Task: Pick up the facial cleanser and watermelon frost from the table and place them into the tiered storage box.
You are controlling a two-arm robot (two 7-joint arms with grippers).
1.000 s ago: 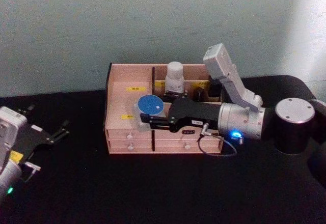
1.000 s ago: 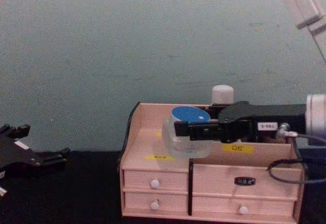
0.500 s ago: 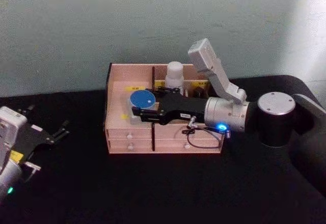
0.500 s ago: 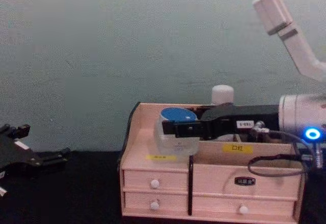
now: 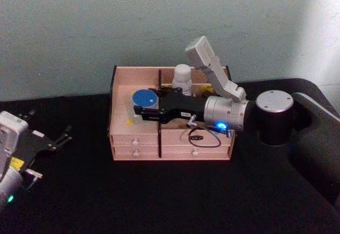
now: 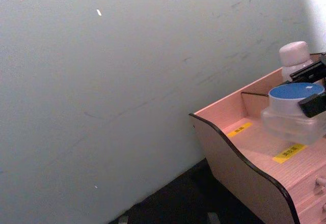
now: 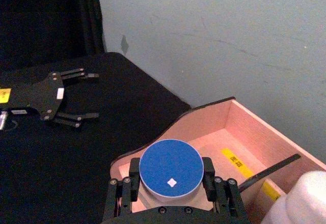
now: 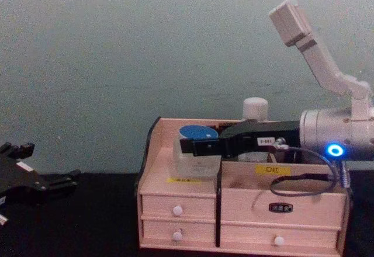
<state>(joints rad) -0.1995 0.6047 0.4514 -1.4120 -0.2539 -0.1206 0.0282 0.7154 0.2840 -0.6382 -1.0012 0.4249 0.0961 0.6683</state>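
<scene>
Reaching across from the right in the head view, the right gripper is clenched on a clear squat jar with a round blue lid, holding it over the left compartment of the wide pale pink-beige wooden tiered storage box, which stands on the black table. A white-capped bottle stands in a rear compartment just behind the arm. The left gripper rests low at the left over the table, well apart from the box, fingers spread.

The left wrist view shows the jar above the yellow-labelled step of the box; whether it touches the wood I cannot tell.

From the right wrist view, black fingers press both sides of the blue lid, with the box's left compartment below and the left gripper farther off on the table.

The chest view shows the jar gripped at its side, low over the left step, above the white-knobbed drawers.
</scene>
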